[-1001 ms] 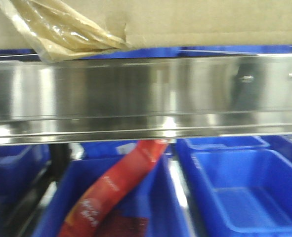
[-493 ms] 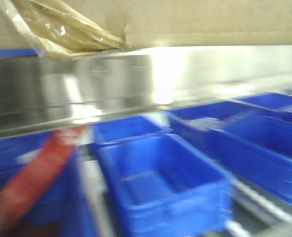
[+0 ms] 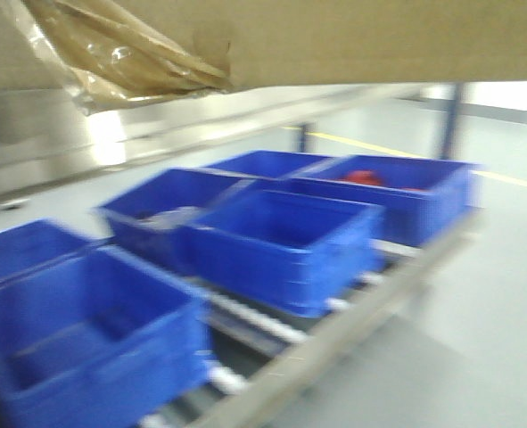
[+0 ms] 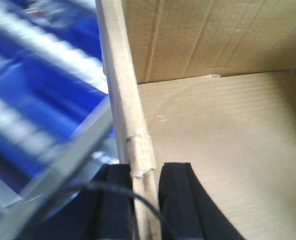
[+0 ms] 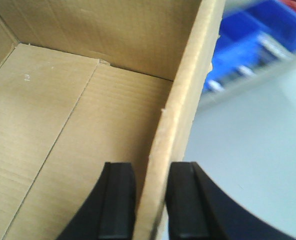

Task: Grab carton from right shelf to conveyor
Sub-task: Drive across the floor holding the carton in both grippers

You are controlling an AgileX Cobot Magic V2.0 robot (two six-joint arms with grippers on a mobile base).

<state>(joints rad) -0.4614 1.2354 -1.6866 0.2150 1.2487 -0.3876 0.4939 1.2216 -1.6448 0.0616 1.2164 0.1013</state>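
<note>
Left gripper (image 4: 146,187) pinches the left wall of the carton (image 4: 213,150); right gripper (image 5: 152,197) clamps the right wall likewise. Carton hangs between both arms, blue bins (image 3: 281,241) below and beyond. Best carried level, arms moving together, so neither thin wall tears or slips.

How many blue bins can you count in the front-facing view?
6: front-left bin, far-left bin, centre bin, bin behind it, rear-middle bin, rear-right bin. More may be hidden; the picture is blurred.
</note>
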